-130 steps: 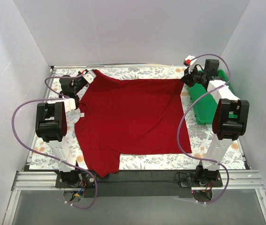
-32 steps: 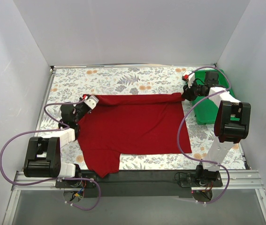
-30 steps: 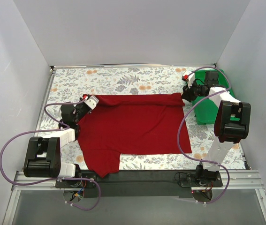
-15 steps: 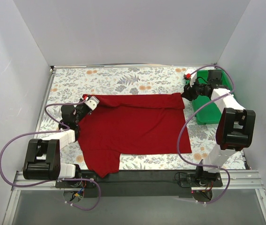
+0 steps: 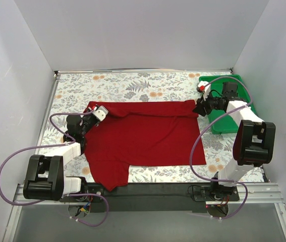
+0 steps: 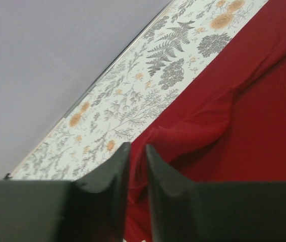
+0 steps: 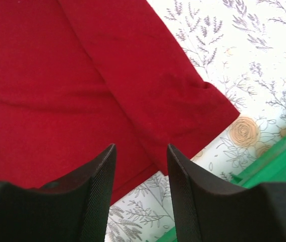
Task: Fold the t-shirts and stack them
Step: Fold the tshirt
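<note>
The dark red t-shirt (image 5: 143,136) lies on the flowered table, its far edge turned over toward the near side in a narrow fold. My left gripper (image 5: 92,110) is at the far left corner of the fold. In the left wrist view its jaws (image 6: 136,151) are slightly open at a bunched ridge of the red cloth (image 6: 243,126). My right gripper (image 5: 199,107) hovers over the far right corner. In the right wrist view it (image 7: 140,148) stands open and empty above the t-shirt's folded corner (image 7: 57,75).
A green plastic tray (image 5: 223,78) stands at the far right of the table, just beyond the right gripper, and its edge shows in the right wrist view (image 7: 284,156). White walls close in the table on three sides. A bare flowered strip (image 5: 132,85) runs behind the t-shirt.
Both grippers pulled the t-shirt's far edge toward the near side, folding it over. In the last half second the right gripper has let go and drawn back slightly; the left is opening too.
</note>
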You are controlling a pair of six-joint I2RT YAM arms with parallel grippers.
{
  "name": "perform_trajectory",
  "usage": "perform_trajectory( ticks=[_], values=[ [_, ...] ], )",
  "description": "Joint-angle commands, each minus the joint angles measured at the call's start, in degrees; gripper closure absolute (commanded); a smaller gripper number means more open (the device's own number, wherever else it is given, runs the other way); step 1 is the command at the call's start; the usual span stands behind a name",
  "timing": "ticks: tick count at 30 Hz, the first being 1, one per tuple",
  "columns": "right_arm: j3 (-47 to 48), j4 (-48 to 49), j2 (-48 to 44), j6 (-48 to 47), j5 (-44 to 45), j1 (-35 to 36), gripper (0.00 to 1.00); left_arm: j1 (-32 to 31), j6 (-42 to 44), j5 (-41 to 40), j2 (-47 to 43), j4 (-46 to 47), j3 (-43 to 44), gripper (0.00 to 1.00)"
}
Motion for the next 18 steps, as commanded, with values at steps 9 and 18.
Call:
perform_trajectory(
  ticks=[9, 18],
  values=[
    [-4.26, -1.75, -8.42, 1.26, -4.61, -0.43, 0.55, -1.37, -15.33, -11.24, -23.85, -12.08, 0.33, 0.51],
    [-5.93, -8.08, -11.68, 5.04, -10.85, -0.35, 0.54, -1.37, -40.4, -2.23, 3.19, -45.74, 26.52, 0.39]
  ],
)
